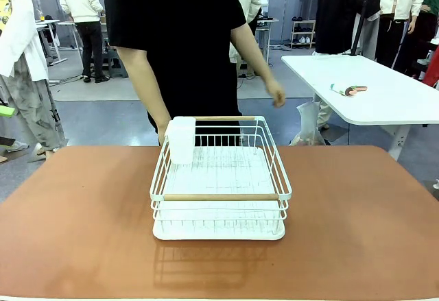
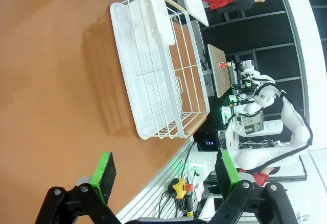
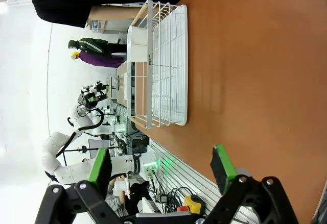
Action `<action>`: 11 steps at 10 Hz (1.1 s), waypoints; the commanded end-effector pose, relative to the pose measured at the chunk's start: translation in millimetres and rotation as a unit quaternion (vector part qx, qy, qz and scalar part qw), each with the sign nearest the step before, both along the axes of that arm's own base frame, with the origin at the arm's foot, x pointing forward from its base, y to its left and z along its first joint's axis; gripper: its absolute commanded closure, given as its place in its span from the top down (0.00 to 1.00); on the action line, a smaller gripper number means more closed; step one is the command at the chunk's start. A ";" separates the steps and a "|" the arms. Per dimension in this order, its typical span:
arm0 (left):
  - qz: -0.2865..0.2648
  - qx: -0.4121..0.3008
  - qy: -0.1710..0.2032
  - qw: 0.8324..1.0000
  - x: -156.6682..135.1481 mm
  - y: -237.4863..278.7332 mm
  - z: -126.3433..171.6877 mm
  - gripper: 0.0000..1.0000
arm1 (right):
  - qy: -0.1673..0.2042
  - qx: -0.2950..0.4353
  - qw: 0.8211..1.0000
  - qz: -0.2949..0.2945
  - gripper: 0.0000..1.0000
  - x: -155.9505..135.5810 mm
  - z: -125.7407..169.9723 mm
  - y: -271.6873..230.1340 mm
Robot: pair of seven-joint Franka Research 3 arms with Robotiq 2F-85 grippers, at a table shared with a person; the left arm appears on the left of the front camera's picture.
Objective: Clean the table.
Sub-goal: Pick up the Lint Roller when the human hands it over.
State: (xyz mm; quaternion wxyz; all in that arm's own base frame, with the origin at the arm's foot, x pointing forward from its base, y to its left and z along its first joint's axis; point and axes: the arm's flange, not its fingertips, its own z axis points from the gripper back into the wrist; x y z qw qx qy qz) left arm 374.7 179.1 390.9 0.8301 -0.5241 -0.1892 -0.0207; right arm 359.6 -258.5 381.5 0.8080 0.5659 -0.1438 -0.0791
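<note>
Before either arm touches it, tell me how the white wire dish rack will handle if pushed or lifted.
The dish rack looks stiff and probably light, being thin open wire. On the glossy table it would likely slide rather than tip, given its wide, low base. The white caddy hung on one corner may shift its balance.

white wire dish rack (image 1: 218,231), shown with a wooden bar (image 1: 221,197) along its near rim and another along its far rim. a white holder (image 1: 182,140) is hung on its far left corner. behind, a small roller-like object (image 1: 348,90) is laid on a white-topped table (image 1: 391,105).
</note>
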 end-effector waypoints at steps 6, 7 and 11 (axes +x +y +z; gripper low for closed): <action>0.034 -0.033 0.092 0.995 3.2 43.3 2.4 1.00 | 0.004 0.027 0.999 -0.017 1.00 -6.9 4.1 -30.5; 0.038 -0.040 0.095 0.994 3.7 46.5 2.5 1.00 | 0.002 0.035 0.999 -0.019 1.00 -6.0 2.7 -31.4; 0.051 -0.038 0.095 0.993 3.6 46.1 -5.4 1.00 | 0.003 0.016 1.000 -0.017 1.00 -11.4 1.3 -29.5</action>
